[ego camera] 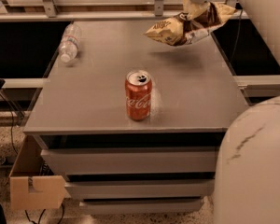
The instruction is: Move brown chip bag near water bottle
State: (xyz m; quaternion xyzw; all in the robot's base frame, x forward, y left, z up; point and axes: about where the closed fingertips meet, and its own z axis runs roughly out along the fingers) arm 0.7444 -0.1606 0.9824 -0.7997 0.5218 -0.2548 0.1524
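end effector (194, 9) — top right; grips brown chip bag (171, 30) (seemingly airborne)

One brown chip bag (171, 30), one water bottle (70, 43), one red soda can (138, 95), one tool (195, 14), top right, gripping bag.
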